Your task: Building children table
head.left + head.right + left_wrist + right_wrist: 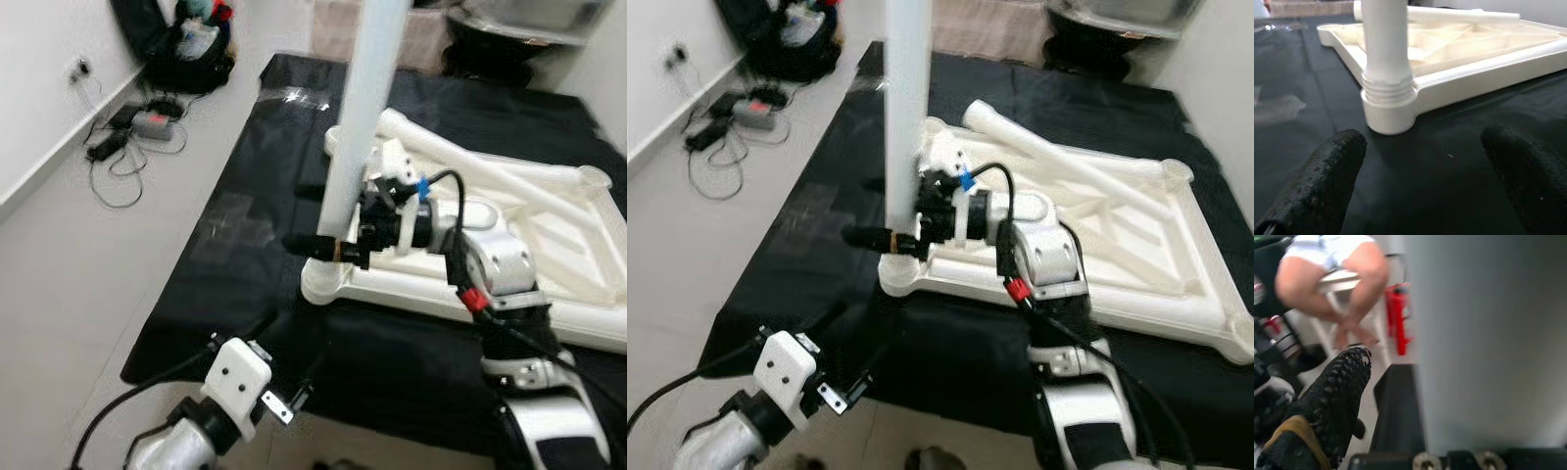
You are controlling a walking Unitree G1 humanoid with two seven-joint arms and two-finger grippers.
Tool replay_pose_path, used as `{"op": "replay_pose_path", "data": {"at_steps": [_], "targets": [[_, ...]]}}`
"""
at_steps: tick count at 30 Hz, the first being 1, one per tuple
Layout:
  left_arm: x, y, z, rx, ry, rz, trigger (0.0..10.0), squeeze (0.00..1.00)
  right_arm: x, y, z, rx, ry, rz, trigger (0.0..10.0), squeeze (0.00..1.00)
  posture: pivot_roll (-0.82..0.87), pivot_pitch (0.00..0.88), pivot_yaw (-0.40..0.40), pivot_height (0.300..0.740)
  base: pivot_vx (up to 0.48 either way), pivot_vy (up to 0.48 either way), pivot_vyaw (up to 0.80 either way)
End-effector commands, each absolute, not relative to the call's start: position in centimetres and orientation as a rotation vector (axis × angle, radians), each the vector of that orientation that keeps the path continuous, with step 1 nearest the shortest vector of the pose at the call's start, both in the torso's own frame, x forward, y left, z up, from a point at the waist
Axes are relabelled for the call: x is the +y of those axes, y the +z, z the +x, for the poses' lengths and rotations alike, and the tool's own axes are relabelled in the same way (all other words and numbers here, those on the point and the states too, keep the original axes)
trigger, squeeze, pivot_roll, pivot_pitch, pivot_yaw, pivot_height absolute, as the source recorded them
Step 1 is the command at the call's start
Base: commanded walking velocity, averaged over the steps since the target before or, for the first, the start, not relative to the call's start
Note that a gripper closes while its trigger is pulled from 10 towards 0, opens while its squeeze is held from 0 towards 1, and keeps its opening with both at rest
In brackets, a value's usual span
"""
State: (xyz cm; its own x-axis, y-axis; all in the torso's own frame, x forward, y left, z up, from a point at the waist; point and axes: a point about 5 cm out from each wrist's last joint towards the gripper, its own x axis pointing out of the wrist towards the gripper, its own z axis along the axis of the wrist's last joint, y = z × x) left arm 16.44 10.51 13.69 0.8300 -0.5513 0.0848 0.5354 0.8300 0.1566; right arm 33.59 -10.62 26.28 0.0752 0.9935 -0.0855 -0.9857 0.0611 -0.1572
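A smooth white plastic leg (364,108), round and tubular, stands upright in the corner socket of the overturned cream tabletop (549,245) on a black mat (245,245); the right end effector (328,245) clasps it low; the left end effector (1420,161), parted, hovers nearby.

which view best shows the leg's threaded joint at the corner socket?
Left wrist view: threaded collar seated in the corner socket, close and sharp. Eye views show the table leg from above, joint hidden by the right end effector. Right wrist: blurred leg.

A home room: pale floor (59,284), wall socket (80,68), black mat (245,255).
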Motion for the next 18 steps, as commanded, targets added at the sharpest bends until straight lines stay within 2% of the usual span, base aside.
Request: {"op": "replay_pose_path", "data": {"at_steps": [1, 5, 10, 11, 18], "targets": [[10.1, 14.1, 15.8, -0.127, -0.597, 0.125, 9.7, 0.0, -10.6, 27.0, 33.6, -0.08, 1.578, -0.197, 10.0, 0.0, 0.11, 0.27, -0.144, 0.74, 0.0, 0.0, 0.0], [9.9, 15.2, 14.2, -0.133, -0.602, 0.115, 9.5, 0.0, -10.2, 28.4, 34.0, -0.095, 1.714, -0.216, 10.0, 0.0, 0.15, 0.328, -0.146, 0.74, 0.0, 0.0, 0.0], [9.8, 16.0, 12.9, -0.127, -0.603, 0.105, 9.5, 0.0, -9.5, 29.7, 34.6, -0.136, 1.758, -0.201, 10.0, 0.0, 0.18, 0.362, -0.14, 0.74, 0.0, 0.0, 0.0], [9.8, 16.2, 12.4, -0.12, -0.604, 0.1, 9.4, 0.0, -9.3, 30.2, 35.0, -0.159, 1.758, -0.198, 0.2, 0.0, 0.19, 0.37, -0.137, 0.74, 0.0, 0.0, 0.0], [10.0, 16.5, 11.8, -0.096, -0.607, 0.095, 9.3, 0.0, -10.4, 31.7, 35.3, -0.213, 1.743, -0.204, 0.0, 0.0, 0.18, 0.355, -0.126, 0.74, 0.0, 0.0, 0.0]]}}
